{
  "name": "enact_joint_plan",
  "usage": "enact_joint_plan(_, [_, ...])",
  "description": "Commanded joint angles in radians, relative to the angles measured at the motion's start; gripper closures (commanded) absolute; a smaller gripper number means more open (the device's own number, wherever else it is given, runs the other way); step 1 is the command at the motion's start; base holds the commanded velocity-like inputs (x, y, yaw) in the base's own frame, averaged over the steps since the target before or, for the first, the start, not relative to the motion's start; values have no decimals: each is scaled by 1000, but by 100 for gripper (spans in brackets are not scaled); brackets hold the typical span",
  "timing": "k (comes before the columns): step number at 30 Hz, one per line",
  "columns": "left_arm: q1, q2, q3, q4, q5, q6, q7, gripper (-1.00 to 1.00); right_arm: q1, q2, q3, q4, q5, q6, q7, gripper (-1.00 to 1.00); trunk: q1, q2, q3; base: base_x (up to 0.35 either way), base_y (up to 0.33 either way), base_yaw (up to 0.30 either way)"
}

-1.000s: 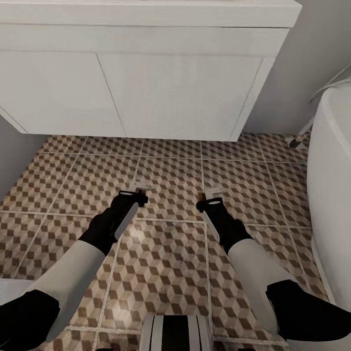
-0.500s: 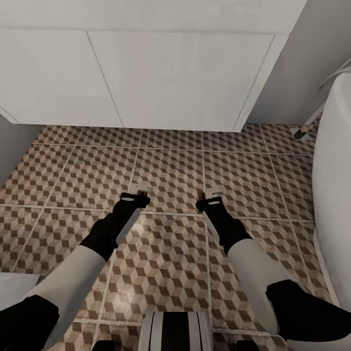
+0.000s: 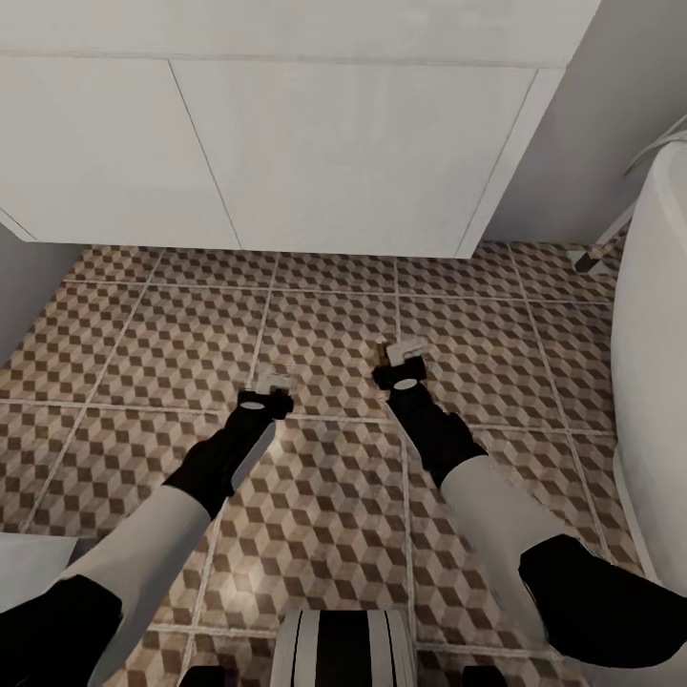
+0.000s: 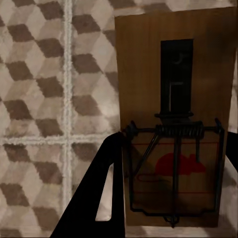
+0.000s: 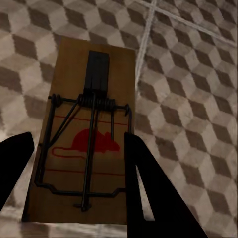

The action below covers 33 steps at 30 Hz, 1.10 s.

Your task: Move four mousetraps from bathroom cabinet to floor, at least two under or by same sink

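Head view first: at the left, the left hand (image 3: 272,391) hangs low over the floor (image 3: 143,353), arm reaching forward and down, with a pale sliver of a trap at its tip. Its wrist view shows that trap (image 4: 173,124) well: a brown board with a dark wire spring and a red mouse print, one dark finger (image 4: 106,193) pressed against its long edge and a second just showing at the opposite edge, so the hand is clamped on the board, with tiles and a grout cross beneath. Straight ahead stands the white vanity (image 3: 286,143), its two flat doors facing me, raised off the tiles. Further right, the right hand (image 3: 401,367) reaches a little nearer the vanity than the left. In its wrist view a second trap (image 5: 84,139) sits between two dark fingers (image 5: 144,183), only the right one touching a long edge, above the cube-pattern tiles. At the far right curves the white bathtub (image 3: 658,382).
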Motion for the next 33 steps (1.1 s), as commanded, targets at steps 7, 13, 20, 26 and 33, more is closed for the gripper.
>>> enact_joint_plan(7, [-68,-3,95,49,9,15,11,100,-182,0,4,120,6,55,-15,100,0,0,-1,0,0,0])
enact_joint_plan(13, [-150,-5,117,127,6,30,12,100,-232,0,4,190,2,51,-12,100,0,0,-1,0,0,0])
enact_joint_plan(20, [-243,-16,119,131,1,88,14,100,-234,0,5,319,1,-82,-11,100,0,0,-1,0,0,0])
enact_joint_plan(26, [-289,-52,118,186,-1,89,14,100,-234,0,3,339,-2,-95,-11,100,0,0,-1,0,0,0])
enact_joint_plan(33, [-292,-77,107,268,0,-134,-6,100,-233,0,3,348,-2,-105,-12,100,0,0,-1,0,0,0])
